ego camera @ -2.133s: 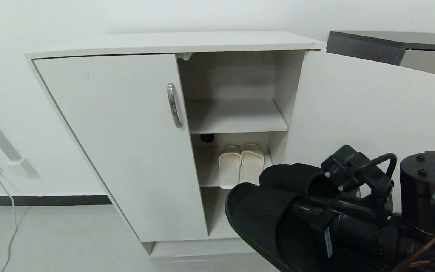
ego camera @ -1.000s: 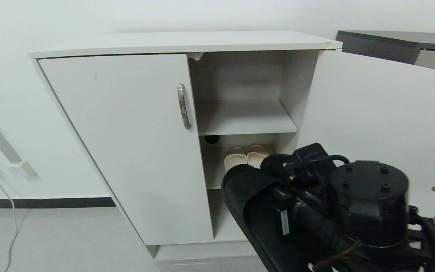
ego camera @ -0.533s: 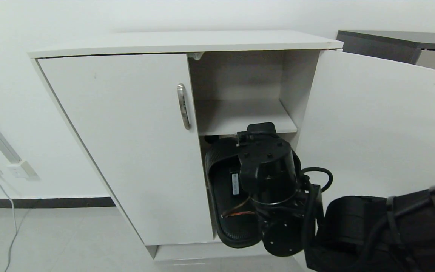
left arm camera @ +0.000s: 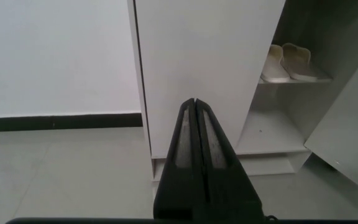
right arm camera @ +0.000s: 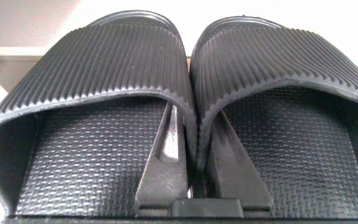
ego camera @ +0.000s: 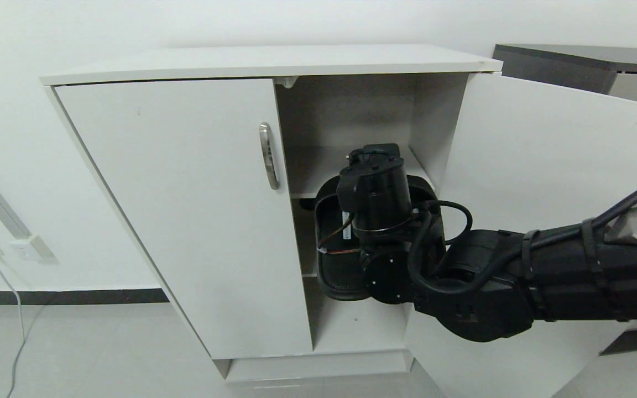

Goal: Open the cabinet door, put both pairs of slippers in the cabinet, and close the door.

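The right jaws are clenched on the black slippers (right arm camera: pixel 123 74), fingers (right arm camera: pixel 166 155) one inside each, pinching the two inner walls together. The pair's long axis runs straight out from the jaws, toes leading. In the head view the pair lies nearly level in the cabinet (ego camera: pixel 263 58) opening, toes pointing in. It likely needs little levelling before it can slide in. The left jaws are clenched on nothing, facing the closed door (left arm camera: pixel 197 50). The left wrist view shows the white slippers (left arm camera: pixel 288 62) on the middle shelf. In the head view the right arm hides them.
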Tool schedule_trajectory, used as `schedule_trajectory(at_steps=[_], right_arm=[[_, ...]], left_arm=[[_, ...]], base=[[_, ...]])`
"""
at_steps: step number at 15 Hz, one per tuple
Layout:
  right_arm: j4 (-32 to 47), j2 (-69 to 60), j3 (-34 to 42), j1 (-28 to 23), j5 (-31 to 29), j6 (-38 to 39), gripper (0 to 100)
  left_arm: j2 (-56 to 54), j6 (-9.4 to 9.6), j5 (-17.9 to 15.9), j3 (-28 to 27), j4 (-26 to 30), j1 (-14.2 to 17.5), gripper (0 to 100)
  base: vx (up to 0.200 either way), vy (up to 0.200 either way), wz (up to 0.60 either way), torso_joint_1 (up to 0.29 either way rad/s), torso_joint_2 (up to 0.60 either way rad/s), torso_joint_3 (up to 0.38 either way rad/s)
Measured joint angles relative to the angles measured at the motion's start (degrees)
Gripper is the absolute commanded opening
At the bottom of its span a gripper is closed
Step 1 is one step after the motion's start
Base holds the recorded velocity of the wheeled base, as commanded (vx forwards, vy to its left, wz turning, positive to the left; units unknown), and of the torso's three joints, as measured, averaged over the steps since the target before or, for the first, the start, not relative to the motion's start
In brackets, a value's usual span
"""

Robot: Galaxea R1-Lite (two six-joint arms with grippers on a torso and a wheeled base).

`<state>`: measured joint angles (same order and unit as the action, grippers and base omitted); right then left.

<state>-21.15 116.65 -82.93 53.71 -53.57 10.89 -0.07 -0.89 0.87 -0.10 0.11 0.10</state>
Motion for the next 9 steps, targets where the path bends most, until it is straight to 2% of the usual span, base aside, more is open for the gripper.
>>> schedule_trajectory(at_steps=[3,9], right_arm=[[-0.02,0.27,-0.13,-0.11,2.28,-0.09,0],[-0.24,0.3,-0.26,-0.68,2.88,-0.85,0]], left_arm=[[0.0,0.1,-0.02,0.0,0.0,-0.02,0],[0.0,0.11,-0.09,0.0,0.05,-0.02,0]], base=[[0.0,0.0,0.0,0.0,0.0,0.0],[0.2,0.0,0.0,0.003,0.0,0.005]])
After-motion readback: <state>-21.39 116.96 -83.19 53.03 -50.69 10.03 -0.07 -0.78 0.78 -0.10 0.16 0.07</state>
